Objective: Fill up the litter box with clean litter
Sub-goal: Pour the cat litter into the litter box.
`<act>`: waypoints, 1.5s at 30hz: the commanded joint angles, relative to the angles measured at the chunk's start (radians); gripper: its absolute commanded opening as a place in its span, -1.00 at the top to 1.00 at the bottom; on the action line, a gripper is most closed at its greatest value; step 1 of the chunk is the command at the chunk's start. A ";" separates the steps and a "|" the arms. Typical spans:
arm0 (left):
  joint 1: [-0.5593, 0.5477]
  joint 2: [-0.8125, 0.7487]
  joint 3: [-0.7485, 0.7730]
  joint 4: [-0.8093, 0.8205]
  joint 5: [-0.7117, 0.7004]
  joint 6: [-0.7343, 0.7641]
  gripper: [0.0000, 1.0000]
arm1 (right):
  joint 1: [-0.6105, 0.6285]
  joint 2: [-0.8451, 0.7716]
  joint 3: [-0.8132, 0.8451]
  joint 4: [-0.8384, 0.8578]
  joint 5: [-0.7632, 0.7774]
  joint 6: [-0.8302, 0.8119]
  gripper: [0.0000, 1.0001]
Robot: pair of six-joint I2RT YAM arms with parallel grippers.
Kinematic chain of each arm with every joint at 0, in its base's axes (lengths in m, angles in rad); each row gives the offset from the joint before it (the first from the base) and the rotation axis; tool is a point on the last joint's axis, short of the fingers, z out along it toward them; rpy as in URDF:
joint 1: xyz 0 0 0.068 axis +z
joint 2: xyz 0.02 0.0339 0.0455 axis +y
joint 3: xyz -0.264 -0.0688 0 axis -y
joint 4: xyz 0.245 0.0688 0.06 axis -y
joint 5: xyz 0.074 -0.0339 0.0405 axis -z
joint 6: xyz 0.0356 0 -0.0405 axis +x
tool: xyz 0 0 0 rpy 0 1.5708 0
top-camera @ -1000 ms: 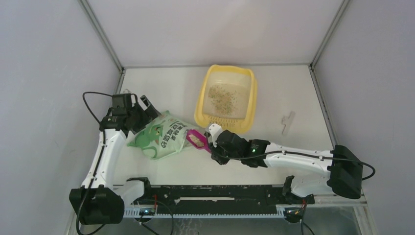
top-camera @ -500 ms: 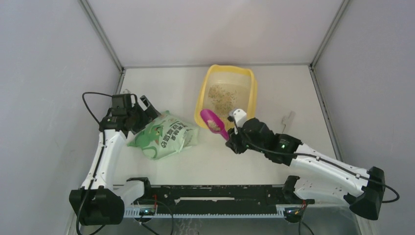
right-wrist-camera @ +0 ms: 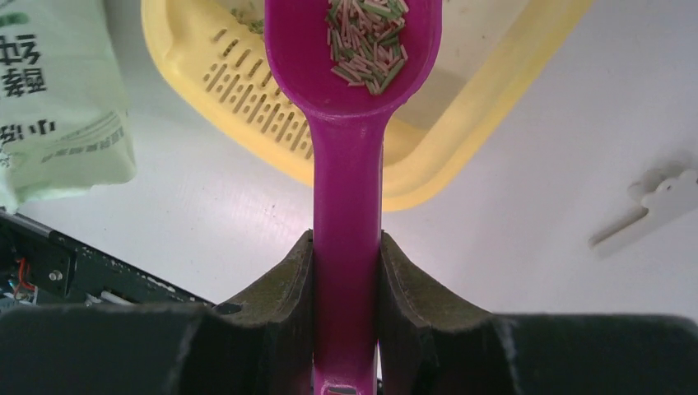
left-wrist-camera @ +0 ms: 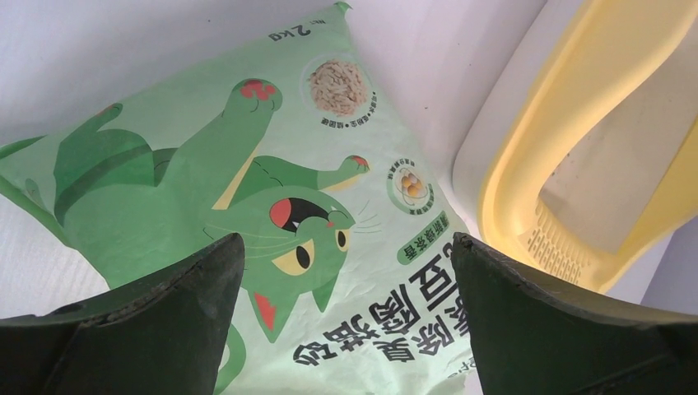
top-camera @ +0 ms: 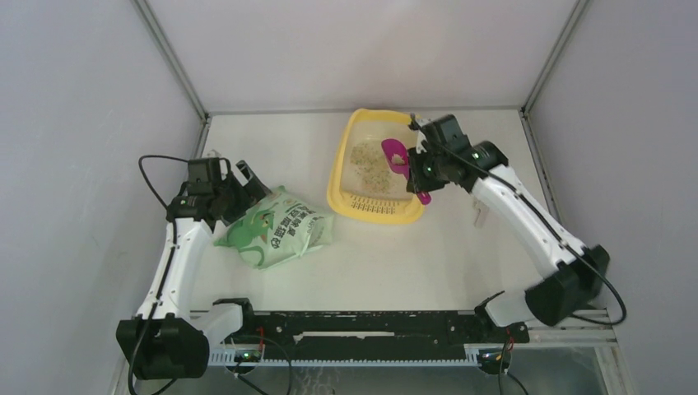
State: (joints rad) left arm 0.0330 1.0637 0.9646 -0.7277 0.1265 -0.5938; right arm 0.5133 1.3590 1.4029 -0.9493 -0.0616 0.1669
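Note:
The yellow litter box (top-camera: 339, 179) sits at the back middle of the table, its grille ledge (top-camera: 380, 203) toward me, with a thin layer of clean litter (top-camera: 369, 162) inside. My right gripper (top-camera: 425, 169) is shut on the handle of a magenta scoop (right-wrist-camera: 350, 107), held over the box's right side. The scoop bowl holds litter granules (right-wrist-camera: 370, 37). The box also shows under the scoop in the right wrist view (right-wrist-camera: 486, 107). My left gripper (left-wrist-camera: 346, 263) is open, hovering just above the light green litter bag (top-camera: 278, 227), which fills the left wrist view (left-wrist-camera: 247, 189).
A small grey-white piece (top-camera: 484, 205) lies on the table right of the box, also in the right wrist view (right-wrist-camera: 650, 210). The enclosure walls stand close on the left, right and back. The black rail (top-camera: 362, 329) runs along the near edge.
My right arm lifted the loaded scoop from beside the bag, swung it right and back, and now holds it over the litter box. The left arm and bag have not moved.

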 commanded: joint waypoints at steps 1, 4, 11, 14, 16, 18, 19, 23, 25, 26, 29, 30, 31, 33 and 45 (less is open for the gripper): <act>0.002 -0.037 0.058 0.010 0.025 0.013 -1.00 | -0.005 0.203 0.248 -0.185 -0.026 -0.033 1.00; 0.002 -0.046 0.064 0.000 0.023 0.017 -1.00 | -0.006 0.438 0.511 -0.376 0.015 -0.064 1.00; 0.002 -0.065 0.070 -0.017 0.025 0.024 -1.00 | -0.027 0.717 0.775 -0.487 0.098 -0.036 1.00; 0.002 -0.065 0.082 -0.031 0.024 0.034 -1.00 | -0.026 0.700 0.734 -0.487 0.131 -0.025 1.00; 0.002 -0.066 0.082 -0.033 0.023 0.034 -1.00 | -0.025 0.658 0.689 -0.450 0.125 -0.027 1.00; 0.002 -0.061 0.081 -0.029 0.036 0.028 -1.00 | -0.022 0.639 0.689 -0.448 0.116 -0.025 1.00; 0.002 -0.059 0.080 -0.028 0.039 0.026 -0.99 | -0.019 0.636 0.696 -0.455 0.109 -0.029 1.00; 0.002 -0.071 0.067 -0.020 0.038 0.024 -1.00 | -0.001 0.638 0.711 -0.458 0.105 -0.024 1.00; 0.002 -0.076 0.061 -0.020 0.036 0.025 -0.99 | 0.002 0.637 0.693 -0.419 0.084 -0.017 1.00; 0.003 -0.077 0.058 -0.019 0.036 0.025 -1.00 | 0.004 0.647 0.695 -0.428 0.075 -0.017 1.00; 0.002 -0.080 0.055 -0.019 0.040 0.026 -1.00 | 0.009 0.663 0.685 -0.446 0.074 -0.007 1.00; 0.003 -0.080 0.054 -0.019 0.040 0.027 -1.00 | 0.005 0.639 0.644 -0.412 0.039 0.003 1.00; 0.002 -0.080 0.054 -0.018 0.041 0.028 -0.99 | -0.004 0.611 0.596 -0.371 -0.002 0.014 1.00; 0.002 -0.076 0.054 -0.014 0.046 0.027 -1.00 | -0.023 0.552 0.515 -0.294 -0.093 0.043 1.00; 0.002 -0.084 0.021 0.024 0.082 0.017 -1.00 | -0.248 0.318 0.141 0.120 -0.664 0.380 1.00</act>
State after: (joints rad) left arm 0.0330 1.0058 0.9871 -0.7624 0.1699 -0.5835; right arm 0.3435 1.7580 1.6169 -1.0477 -0.4763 0.3798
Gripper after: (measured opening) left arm 0.996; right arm 0.348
